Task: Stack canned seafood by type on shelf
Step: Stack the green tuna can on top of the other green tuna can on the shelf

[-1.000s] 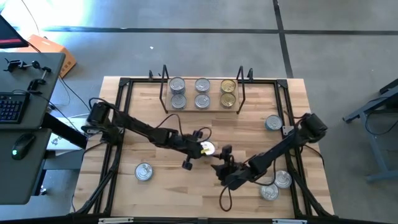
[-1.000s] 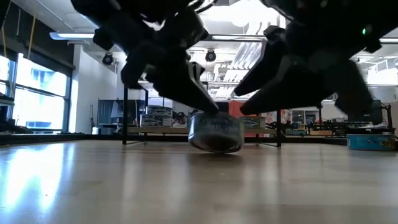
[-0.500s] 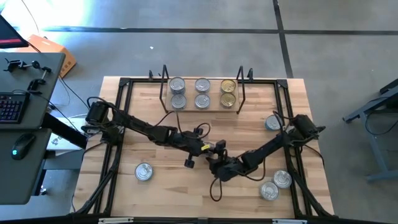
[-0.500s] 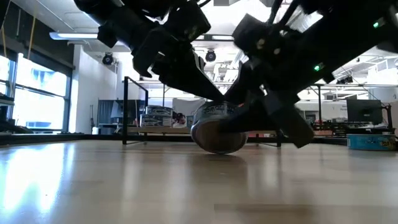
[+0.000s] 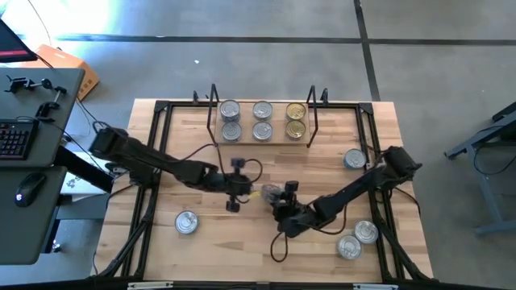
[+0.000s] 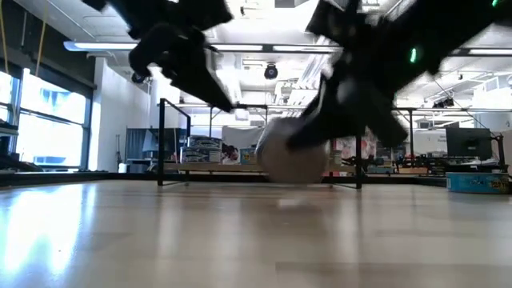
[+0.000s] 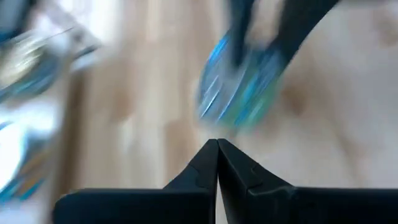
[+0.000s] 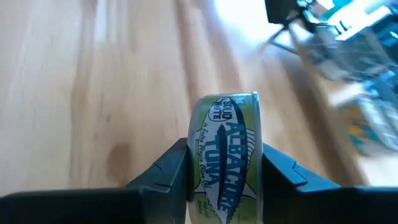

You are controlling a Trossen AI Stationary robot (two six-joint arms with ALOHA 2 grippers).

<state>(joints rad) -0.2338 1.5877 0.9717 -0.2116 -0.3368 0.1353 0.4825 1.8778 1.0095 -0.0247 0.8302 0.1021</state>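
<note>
Right tool: clamped on a tin with a green and white label reading "Albacore Tuna", one dark finger on each flat face, so the tin stands on edge between them; in the high view this sits near the middle of the tabletop.
Left tool: closed, fingertips pressed together and holding nothing; in the high view it sits just left of the held tin, apart from it.
Held tin, low view: a blurred round shape under the dark right arm; whether it touches the tabletop I cannot tell.
Shelf: at the far edge of the tabletop, centred, black wire uprights at both ends.
Tins on shelf: six tops show, in three pairs; the left pair and middle pair are silver, the right pair gold.
Loose tins: one silver tin at near left; one at the right edge, farther back; two close together at near right.
Beside the tabletop: a desk at left with a keyboard and a mouse.
</note>
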